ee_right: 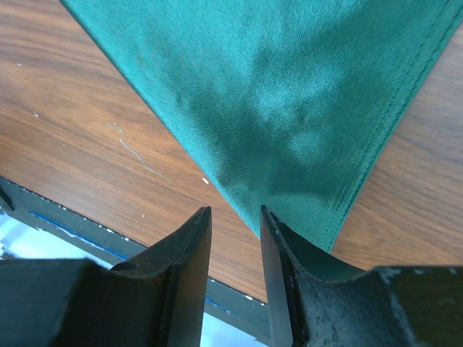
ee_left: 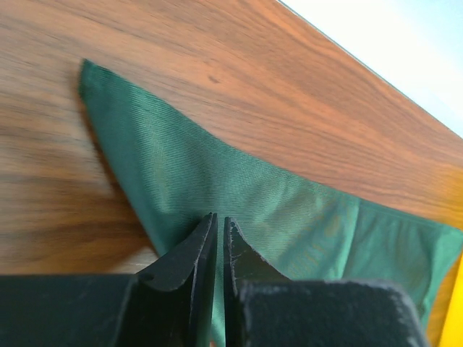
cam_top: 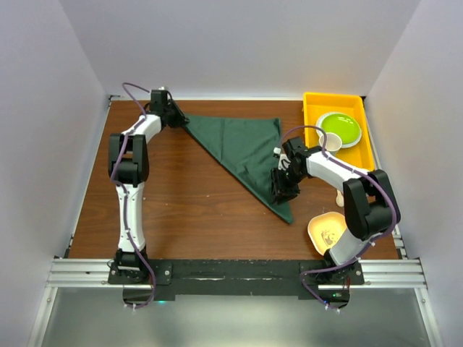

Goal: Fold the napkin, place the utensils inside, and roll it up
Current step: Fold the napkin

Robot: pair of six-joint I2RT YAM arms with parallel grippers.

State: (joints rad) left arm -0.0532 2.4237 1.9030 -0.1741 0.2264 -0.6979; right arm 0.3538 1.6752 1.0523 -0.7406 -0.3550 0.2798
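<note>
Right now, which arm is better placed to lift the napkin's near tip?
Right: the right gripper sits at the napkin's near tip, jaws open; the left gripper is shut just above the cloth near the far left corner.

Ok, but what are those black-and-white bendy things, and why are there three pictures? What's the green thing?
Those are two robot arms bolted to a wooden table. The big picture looks down from above. The other two come from small cameras on each arm's wrist, so you see its black fingers up close. The green thing is a napkin, folded into a triangle. The left gripper is shut just above the cloth near its far left corner. The right gripper is open around the near corner, not gripping it yet. On the right sits a yellow tray with a green plate and a white cup, plus a small tan dish.
</note>
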